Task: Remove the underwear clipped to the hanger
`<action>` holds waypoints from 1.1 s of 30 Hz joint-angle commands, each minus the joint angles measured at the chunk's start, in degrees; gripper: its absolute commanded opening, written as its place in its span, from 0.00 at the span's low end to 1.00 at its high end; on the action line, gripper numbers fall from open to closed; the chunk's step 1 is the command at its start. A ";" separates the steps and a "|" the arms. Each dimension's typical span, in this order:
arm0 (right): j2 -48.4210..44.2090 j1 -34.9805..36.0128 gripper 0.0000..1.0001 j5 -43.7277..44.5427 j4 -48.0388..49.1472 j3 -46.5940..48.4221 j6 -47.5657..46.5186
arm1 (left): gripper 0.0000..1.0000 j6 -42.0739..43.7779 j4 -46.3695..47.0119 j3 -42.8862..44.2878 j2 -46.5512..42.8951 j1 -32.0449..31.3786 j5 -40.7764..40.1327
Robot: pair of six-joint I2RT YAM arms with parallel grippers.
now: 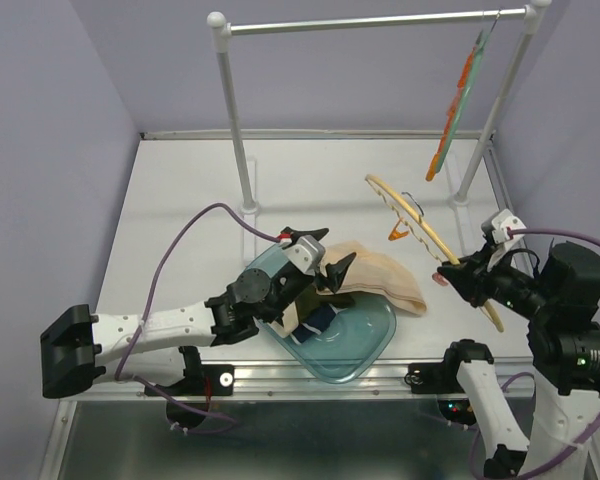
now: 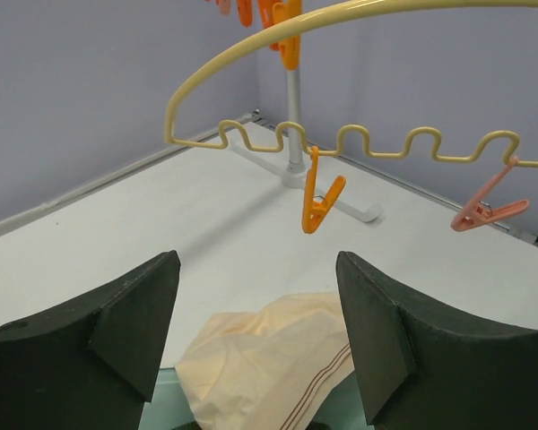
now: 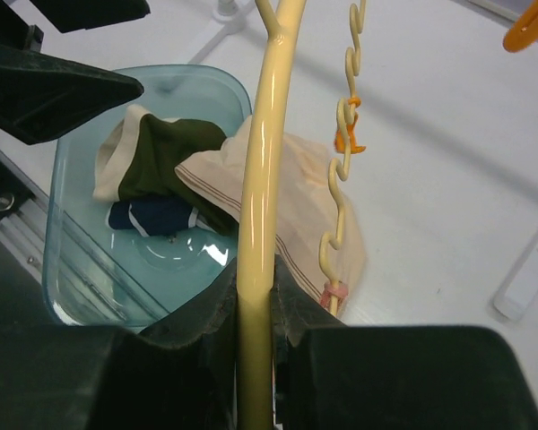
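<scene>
My right gripper [image 1: 458,271] is shut on the cream hanger [image 1: 420,222], held above the table; its bar runs up the right wrist view [image 3: 260,179]. An orange clip [image 1: 399,235] and a pink clip [image 1: 440,280] hang from it with nothing in them. The beige underwear [image 1: 380,275] lies half over the rim of the teal bin [image 1: 370,350]. The olive one [image 3: 170,152] and the navy one [image 3: 152,215] lie in the bin. My left gripper [image 1: 325,255] is open and empty, well above the beige garment [image 2: 269,367].
A white clothes rail [image 1: 370,20] stands at the back with a green hanger with orange clips [image 1: 455,110] on its right end. The rail's left post [image 1: 238,120] stands just behind my left arm. Purple walls close in the table.
</scene>
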 commanded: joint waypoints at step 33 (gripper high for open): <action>41.95 0.01 0.01 -6.81 33.80 29.67 42.22 | 0.99 -16.97 -3.13 -12.85 -19.44 -0.10 -16.16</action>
